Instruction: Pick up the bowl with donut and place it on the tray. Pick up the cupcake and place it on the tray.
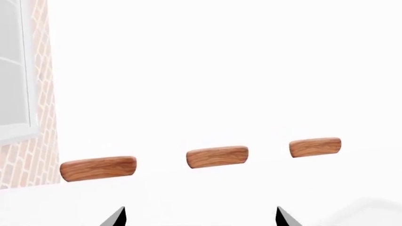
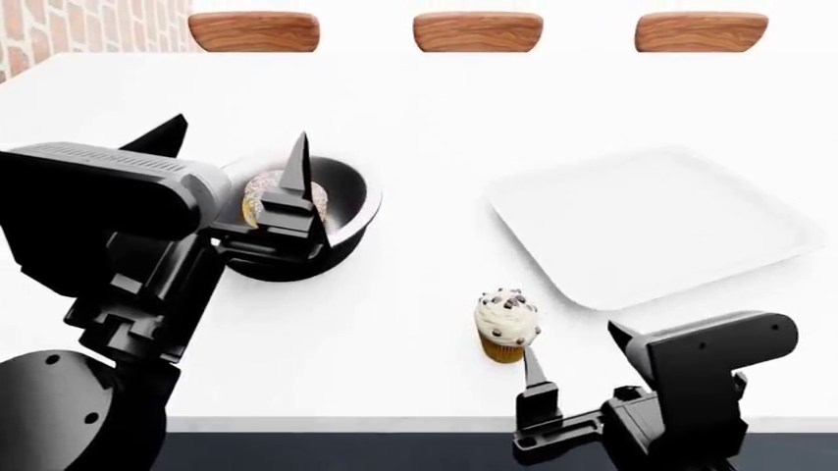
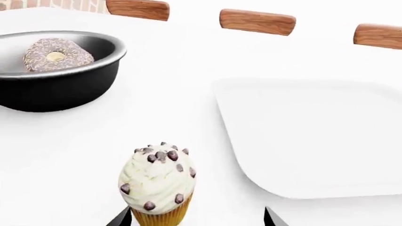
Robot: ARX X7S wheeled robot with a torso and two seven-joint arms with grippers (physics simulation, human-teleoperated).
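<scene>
The black bowl (image 2: 343,211) stands on the white table at the left with the iced donut (image 2: 262,196) in it. My left gripper (image 2: 234,142) is open above the bowl's left side, one finger over the donut. Its wrist view shows only the open fingertips (image 1: 116,217) and no bowl. The cupcake (image 2: 505,324) stands near the front edge. My right gripper (image 2: 566,351) is open just in front of it. In the right wrist view the cupcake (image 3: 157,183) sits beside one fingertip, not gripped. The white tray (image 2: 654,226) lies empty at the right. The bowl (image 3: 56,89), donut (image 3: 56,54) and tray (image 3: 314,136) also show there.
Three brown wooden slabs (image 2: 254,31) (image 2: 478,31) (image 2: 701,31) line the table's far edge. They also show in the left wrist view (image 1: 217,157). A brick wall (image 2: 78,25) stands at the far left. The table's front edge (image 2: 392,424) runs just before my arms.
</scene>
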